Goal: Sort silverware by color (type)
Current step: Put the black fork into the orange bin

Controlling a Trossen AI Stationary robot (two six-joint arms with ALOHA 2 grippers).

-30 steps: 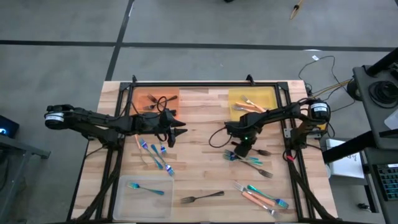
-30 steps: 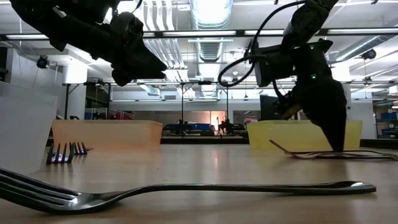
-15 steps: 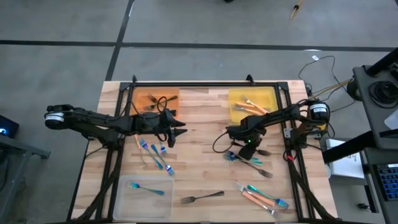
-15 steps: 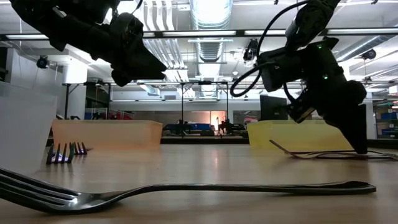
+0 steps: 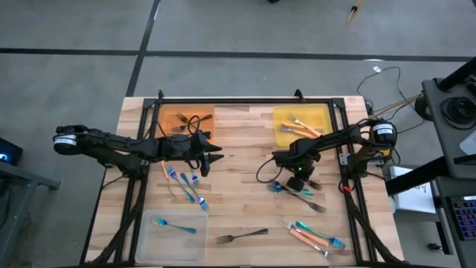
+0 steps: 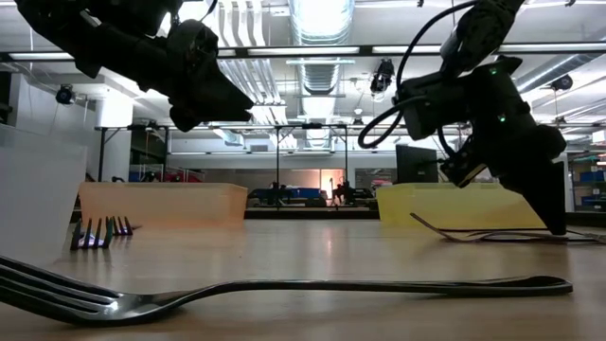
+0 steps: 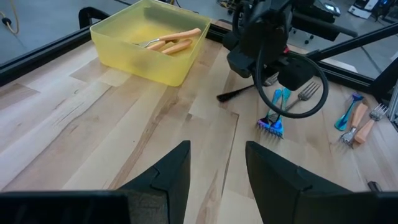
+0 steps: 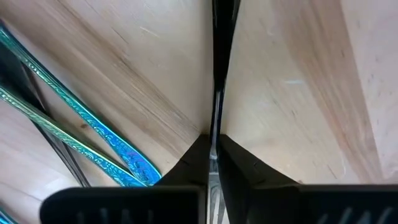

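Now a thin dark grey metal fork point(image 8: 215, 118) is pinched by the fully closed right gripper point(image 8: 211, 144) on the wooden table point(image 5: 238, 149). Next, it probably must be lifted straight up.

The left gripper point(image 7: 216, 163) hangs part open, holding nothing.

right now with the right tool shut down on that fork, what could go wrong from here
The right tool pinches only the narrow neck of a dark metal fork lying flat on the table, so it may slip out on lifting. Two blue-teal forks lie close beside it and could get dragged along. The left tool hovers open mid-table, so a carry toward the orange tray might cross it.
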